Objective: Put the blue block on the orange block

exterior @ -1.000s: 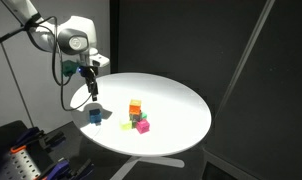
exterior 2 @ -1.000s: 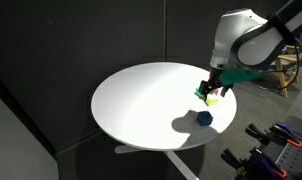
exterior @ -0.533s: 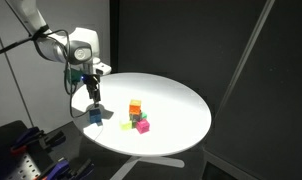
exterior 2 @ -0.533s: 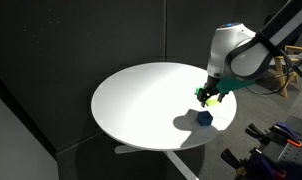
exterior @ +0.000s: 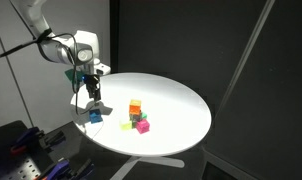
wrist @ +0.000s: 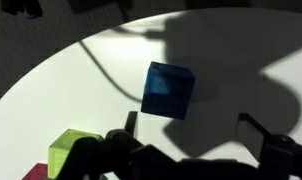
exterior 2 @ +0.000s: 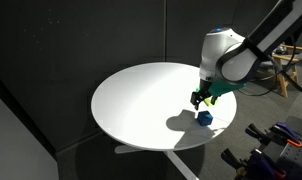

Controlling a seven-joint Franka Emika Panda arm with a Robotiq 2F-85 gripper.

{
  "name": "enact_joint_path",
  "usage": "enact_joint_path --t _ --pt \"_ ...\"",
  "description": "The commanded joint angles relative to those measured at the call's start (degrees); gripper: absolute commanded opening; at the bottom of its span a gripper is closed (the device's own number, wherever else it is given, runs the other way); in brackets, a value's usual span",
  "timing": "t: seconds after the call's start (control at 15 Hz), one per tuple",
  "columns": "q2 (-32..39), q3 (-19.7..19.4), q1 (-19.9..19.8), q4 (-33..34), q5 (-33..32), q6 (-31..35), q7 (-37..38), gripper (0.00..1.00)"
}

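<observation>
The blue block (exterior: 94,115) (exterior 2: 204,117) lies alone near the rim of the round white table (exterior: 176,100). In the wrist view the blue block (wrist: 169,90) sits just ahead of the jaws, nearer the left fingertip (wrist: 131,124). The orange block (exterior: 135,104) is stacked on a dark cube in a small cluster near the table's middle. My gripper (exterior: 91,96) (exterior 2: 199,98) (wrist: 191,128) hangs just above the blue block, open and holding nothing.
A yellow cube (exterior: 128,126) and a magenta cube (exterior: 143,125) lie beside the orange-on-dark stack. A green cube (wrist: 71,150) shows at the wrist view's lower left. The table edge (exterior 2: 206,140) runs close to the blue block. Dark curtains surround the table.
The arm has come down over the blue block. The jaws stayed open and the blocks have not moved.
</observation>
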Motion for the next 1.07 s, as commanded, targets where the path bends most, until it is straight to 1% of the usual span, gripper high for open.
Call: enact_joint_path --t 0.0,0.2,0.4,1.0 --pt "1.8 -1.9 2.5 2.0 -2.3 -0.3 3.7 1.0" --pt "2.8 -3.3 4.2 2.4 -4.0 -0.2 7.4 1.0" --pt "3.9 -4.1 4.9 2.5 -4.4 -0.1 10.1 1.0" --pt "7.2 -4.9 5.2 3.3 -3.1 0.0 12.5 1.0"
